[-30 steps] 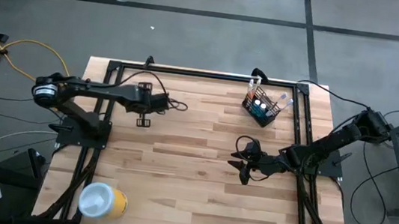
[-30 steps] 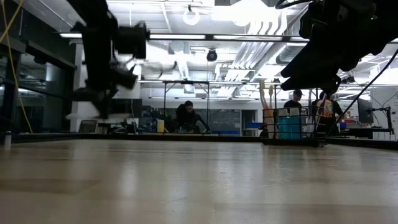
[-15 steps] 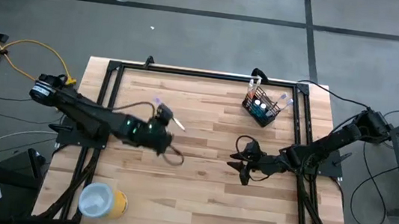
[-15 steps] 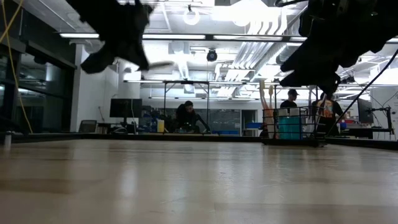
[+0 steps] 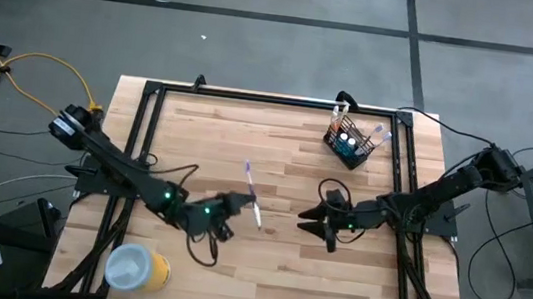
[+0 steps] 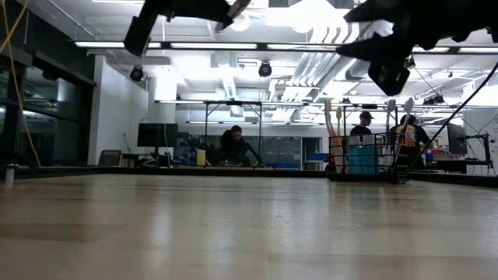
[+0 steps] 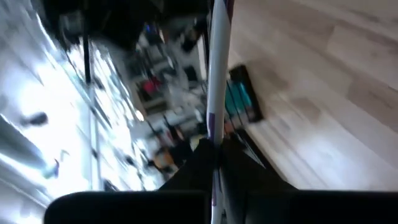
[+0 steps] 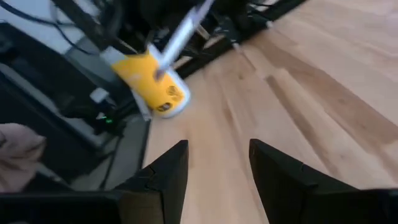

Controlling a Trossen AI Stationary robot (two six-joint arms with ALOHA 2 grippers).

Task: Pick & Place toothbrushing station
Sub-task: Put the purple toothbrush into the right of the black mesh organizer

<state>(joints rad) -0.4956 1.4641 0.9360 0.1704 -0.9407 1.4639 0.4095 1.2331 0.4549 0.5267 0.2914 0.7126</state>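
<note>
High view first: I see the wooden table [image 5: 263, 270] inside its black frame, both arms reaching in over it. I take the black wire-mesh holder [image 5: 347, 147] as my landmark; it stands near the table's far right corner, upright, with pale toothbrushes [image 5: 381, 135] sticking out of its top and two small blue tubes [image 5: 346, 138] inside. In the low view I see the holder [image 6: 366, 159] far across the tabletop, brushes [image 6: 333, 123] rising above its rim.

Left arm stretches from its base at the table's left edge toward the middle, well apart from the holder and nearer to me than it. Left gripper [image 5: 240, 203] is clamped on a single toothbrush [image 5: 252, 196], pale with purple markings, its free end pointing back toward the holder's side of the table. Left wrist view confirms: the brush [image 7: 217, 74] runs out from between the closed fingers [image 7: 193, 162].

Right gripper [image 5: 311, 218] hangs over the table nearer than the holder, just right of the held brush, not touching it. Its fingers [image 8: 280, 171] stand apart with nothing between them.

Yellow cylinder with a white top [image 5: 137, 268] stands upright at the near left corner, diagonally opposite the holder; it also shows in the right wrist view [image 8: 152, 87].
</note>
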